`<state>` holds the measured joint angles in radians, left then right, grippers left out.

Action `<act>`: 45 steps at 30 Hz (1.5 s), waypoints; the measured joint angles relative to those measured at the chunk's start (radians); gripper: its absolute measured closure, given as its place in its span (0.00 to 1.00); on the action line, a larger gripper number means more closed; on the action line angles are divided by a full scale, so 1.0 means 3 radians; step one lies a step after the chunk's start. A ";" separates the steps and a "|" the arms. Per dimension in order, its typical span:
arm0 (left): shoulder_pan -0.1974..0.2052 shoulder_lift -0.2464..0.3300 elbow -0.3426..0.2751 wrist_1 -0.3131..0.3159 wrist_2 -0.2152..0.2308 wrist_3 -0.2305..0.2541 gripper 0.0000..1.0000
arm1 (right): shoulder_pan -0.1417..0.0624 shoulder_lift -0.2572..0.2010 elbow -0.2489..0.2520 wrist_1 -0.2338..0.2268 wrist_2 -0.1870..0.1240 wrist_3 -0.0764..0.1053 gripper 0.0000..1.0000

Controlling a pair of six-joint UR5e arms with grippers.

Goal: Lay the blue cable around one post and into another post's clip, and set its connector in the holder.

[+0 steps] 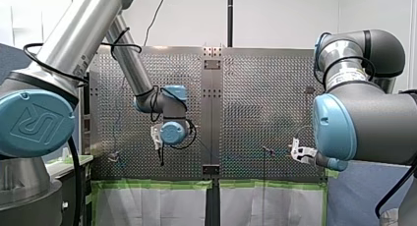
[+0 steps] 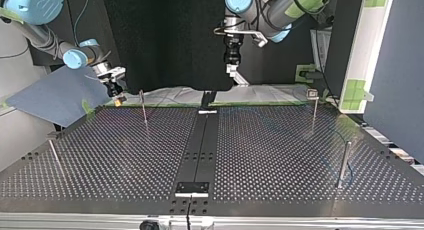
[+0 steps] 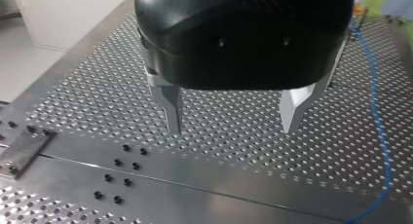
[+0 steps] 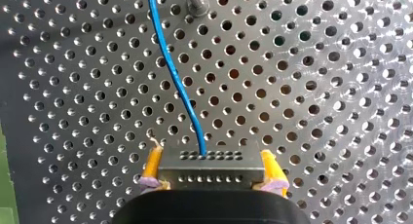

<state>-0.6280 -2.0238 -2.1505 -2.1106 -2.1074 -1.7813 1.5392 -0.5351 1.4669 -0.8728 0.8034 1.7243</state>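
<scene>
Blue cable (image 4: pixel 178 83), thin and glossy, curves over the perforated metal table (image 4: pixel 316 87), its far end out of sight. My left jaws, black-bodied with bare metal fingers (image 3: pixel 171 107), hang apart above the table. My right jaws' yellow pads (image 4: pixel 153 160) clamp the boxy, hole-dotted black connector (image 4: pixel 209 169) where the cable ends. Ahead stands a slim steel post (image 4: pixel 197 2), mostly cut off.

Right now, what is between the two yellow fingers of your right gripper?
The black connector, in the right wrist view. The yellow pads of my right gripper press its two sides, and the blue cable leads from it across the perforated table.
</scene>
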 joint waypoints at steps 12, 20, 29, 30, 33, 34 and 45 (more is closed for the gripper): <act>0.0327 0.0000 -0.0341 0.0002 0.0336 0.0200 0.00 | -0.0014 -0.0041 -0.0078 0.0282 0.0018 -0.0298 1.00; 0.0393 0.0000 -0.0582 0.0058 0.0398 0.0228 0.00 | 0.0014 -0.0149 -0.0084 0.0504 0.0003 -0.0500 1.00; 0.0392 0.0000 -0.0796 0.0063 0.0401 0.0245 0.00 | 0.0058 -0.0353 -0.0082 0.0741 0.0002 -0.0535 1.00; 0.0390 0.0000 -0.0817 0.0064 0.0401 0.0247 0.00 | 0.0065 -0.0379 -0.0082 0.0764 0.0002 -0.0530 1.00; 0.0386 0.0000 -0.0896 0.0068 0.0410 0.0253 0.00 | 0.0089 -0.0471 -0.0082 0.0821 0.0009 -0.0499 1.00; 0.0385 0.0000 -0.0932 0.0069 0.0416 0.0254 0.00 | 0.0096 -0.0498 -0.0082 0.0837 0.0011 -0.0489 1.00; 0.0379 0.0000 -0.1221 0.0071 0.0437 0.0286 0.00 | 0.0194 -0.0799 -0.0081 0.1050 0.0107 -0.0424 1.00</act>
<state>-0.5144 -2.0238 -2.5168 -2.0894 -1.9763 -1.6954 1.5974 -0.7749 1.4426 -0.5578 0.8355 1.5971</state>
